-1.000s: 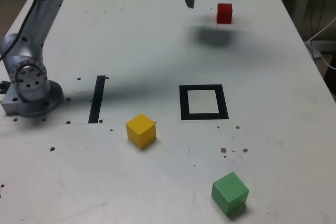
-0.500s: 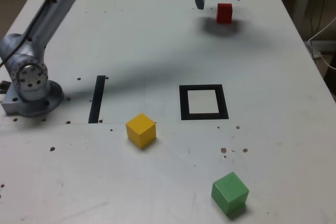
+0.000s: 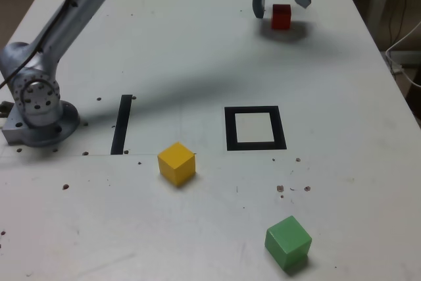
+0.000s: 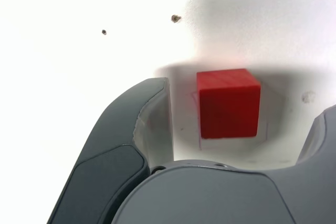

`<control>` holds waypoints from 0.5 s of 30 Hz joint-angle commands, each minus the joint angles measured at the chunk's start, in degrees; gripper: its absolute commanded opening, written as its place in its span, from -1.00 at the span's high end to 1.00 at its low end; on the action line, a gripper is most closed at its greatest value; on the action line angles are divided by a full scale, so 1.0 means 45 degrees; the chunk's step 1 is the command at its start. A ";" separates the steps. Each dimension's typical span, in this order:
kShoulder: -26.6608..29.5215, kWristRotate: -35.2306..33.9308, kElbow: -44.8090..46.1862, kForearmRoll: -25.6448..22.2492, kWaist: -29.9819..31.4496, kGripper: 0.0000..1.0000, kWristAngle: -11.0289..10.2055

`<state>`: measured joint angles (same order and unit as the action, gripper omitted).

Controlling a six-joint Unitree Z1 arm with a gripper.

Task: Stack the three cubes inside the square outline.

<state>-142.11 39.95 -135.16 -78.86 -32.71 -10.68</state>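
- Exterior view: the grey gripper (image 3: pixel 281 10) hangs at the far edge of the white surface (image 3: pixel 184 51), its jaws spread apart and straddling the small matte red cube (image 3: pixel 281 17), which stands on the surface between them, not clasped.
- The flat black square outline with a white centre (image 3: pixel 255 128) lies near the middle, at six o'clock from the red cube and well apart from it.
- The matte yellow cube (image 3: pixel 177 162) sits at about eight o'clock from the outline, near a narrow black strip (image 3: pixel 122 124).
- The matte green cube (image 3: pixel 288 242) rests at about six o'clock from the outline, nearest the camera.
- The arm's grey base (image 3: pixel 38 106) stands at nine o'clock.
- Wrist view: the red cube (image 4: pixel 229 103) stands between the dark fingers (image 4: pixel 128 129), with a clear gap to the one finger that shows fully.
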 commanded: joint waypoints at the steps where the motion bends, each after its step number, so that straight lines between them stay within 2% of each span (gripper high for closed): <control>1: -0.0121 -0.0046 -0.0082 0.0103 0.0027 -0.82 0.0001; 9: -0.0263 -0.0164 -0.0103 0.0134 0.0024 -0.66 -0.0008; 15: -0.0281 -0.0290 -0.0093 0.0091 0.0022 -0.35 -0.0008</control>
<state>-143.19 38.81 -135.49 -78.34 -32.70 -10.69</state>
